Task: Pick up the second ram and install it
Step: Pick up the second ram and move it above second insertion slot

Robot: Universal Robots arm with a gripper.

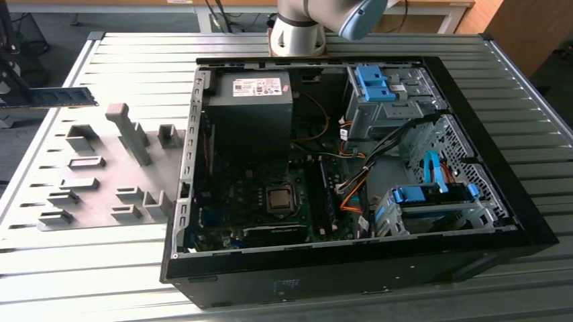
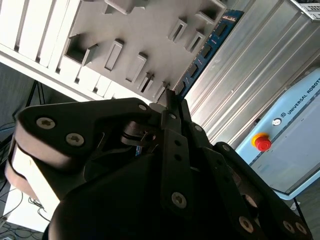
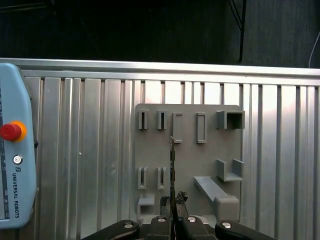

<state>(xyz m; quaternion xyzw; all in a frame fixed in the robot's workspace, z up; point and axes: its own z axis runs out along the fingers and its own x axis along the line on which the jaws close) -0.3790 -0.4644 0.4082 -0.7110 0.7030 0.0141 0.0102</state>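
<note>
The second ram [image 2: 205, 49] is a thin blue-green board with small black chips, and my gripper [image 2: 170, 102] is shut on it near its middle. In the first wrist view the ram [image 3: 172, 167] shows edge-on, rising from the gripper [image 3: 172, 206] over the grey holder plate [image 3: 187, 150]. In the exterior view the ram [image 1: 56, 97] hangs level in the air at the exterior view's left edge, above the table and beyond the holder plate [image 1: 98, 176]. The open computer case [image 1: 501, 194] lies towards the exterior view's right, with its motherboard [image 1: 268, 201] exposed.
Grey holder blocks [image 1: 128, 131] stand up from the plate. The arm's base [image 1: 300, 30] stands behind the case. Bright blue drive latches [image 1: 376, 84] and cables [image 1: 353, 191] crowd the case's right half. A teach pendant with a red button [image 3: 11, 131] lies on the slatted metal table [image 1: 80, 268].
</note>
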